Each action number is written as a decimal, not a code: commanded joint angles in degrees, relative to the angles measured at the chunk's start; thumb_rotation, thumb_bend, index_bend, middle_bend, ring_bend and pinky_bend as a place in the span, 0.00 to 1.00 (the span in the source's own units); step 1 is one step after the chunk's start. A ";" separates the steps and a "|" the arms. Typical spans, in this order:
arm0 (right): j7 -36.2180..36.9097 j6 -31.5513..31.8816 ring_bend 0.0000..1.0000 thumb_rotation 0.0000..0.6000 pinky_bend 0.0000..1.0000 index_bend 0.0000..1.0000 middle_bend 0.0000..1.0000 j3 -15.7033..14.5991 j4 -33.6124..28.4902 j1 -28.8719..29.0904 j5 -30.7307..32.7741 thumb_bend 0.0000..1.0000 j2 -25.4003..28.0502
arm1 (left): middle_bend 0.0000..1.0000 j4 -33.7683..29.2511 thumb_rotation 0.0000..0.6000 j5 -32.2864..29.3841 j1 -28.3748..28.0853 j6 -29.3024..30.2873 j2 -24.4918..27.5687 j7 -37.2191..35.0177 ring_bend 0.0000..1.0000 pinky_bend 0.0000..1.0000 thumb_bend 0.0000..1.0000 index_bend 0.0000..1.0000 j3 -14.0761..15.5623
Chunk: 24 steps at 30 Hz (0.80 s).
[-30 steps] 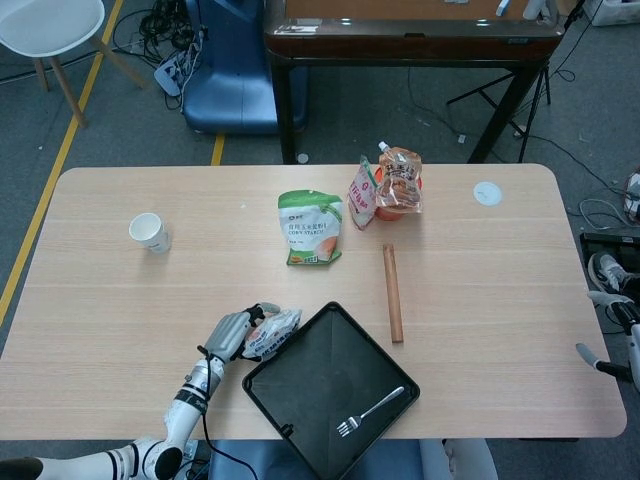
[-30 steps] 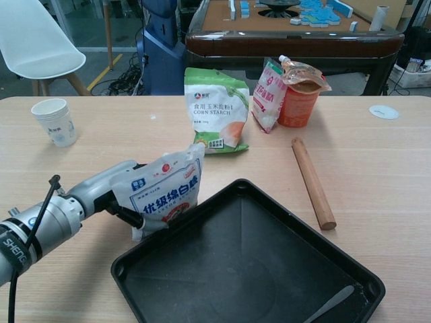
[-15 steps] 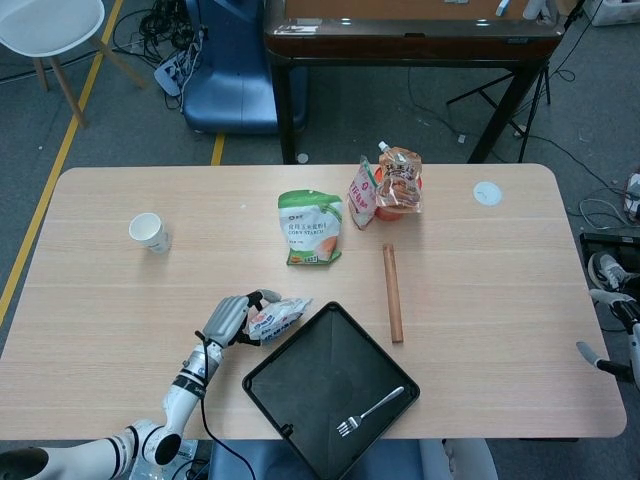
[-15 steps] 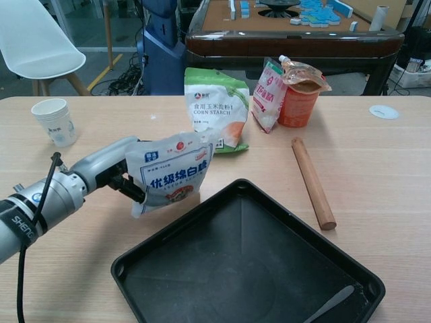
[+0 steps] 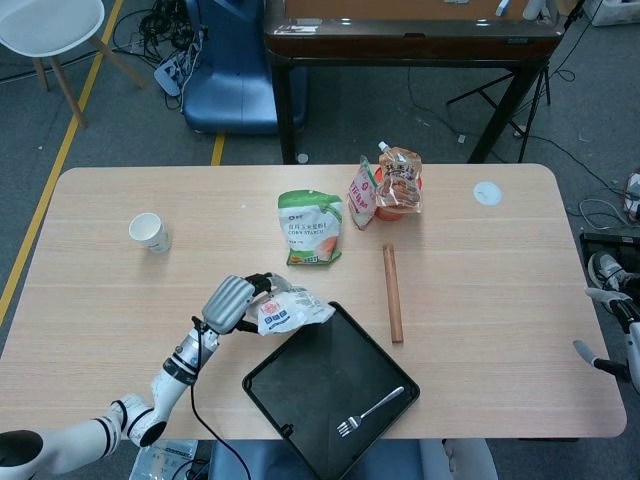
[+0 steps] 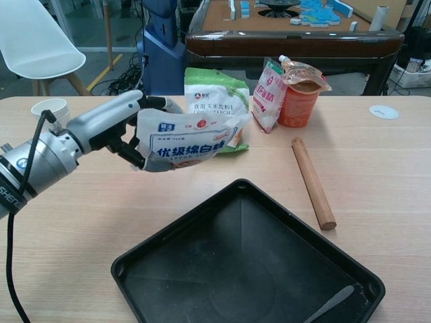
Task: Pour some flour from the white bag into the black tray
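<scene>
left robot hand [image 6: 124, 128] holding white bag [image 6: 185, 141], beside black tray [image 6: 161, 250] rim

Non-task items on the table: a white paper cup [image 5: 149, 232] stands at mid left of the head view, well apart from everything else. A green and white corn starch pouch [image 5: 310, 227] lies near the frame centre. Just right of it, a small red and white packet [image 5: 362, 194] leans against an orange tub [image 6: 296, 102] with a spouted pouch [image 5: 399, 178] on top. A wooden rolling pin [image 5: 393, 293] lies lengthwise right of centre. A white round disc [image 5: 487, 193] sits at upper right of the tabletop. A metal fork [image 5: 370, 411] is at lower centre. White chair [image 5: 47, 28] at upper left
</scene>
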 commanded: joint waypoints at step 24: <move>0.88 2.13 0.19 1.00 0.20 0.28 0.33 -0.33 -0.09 -1.57 -0.58 0.16 0.42 | 0.75 8.11 1.00 14.16 -2.85 11.51 -3.20 36.12 0.66 0.72 0.32 0.63 7.67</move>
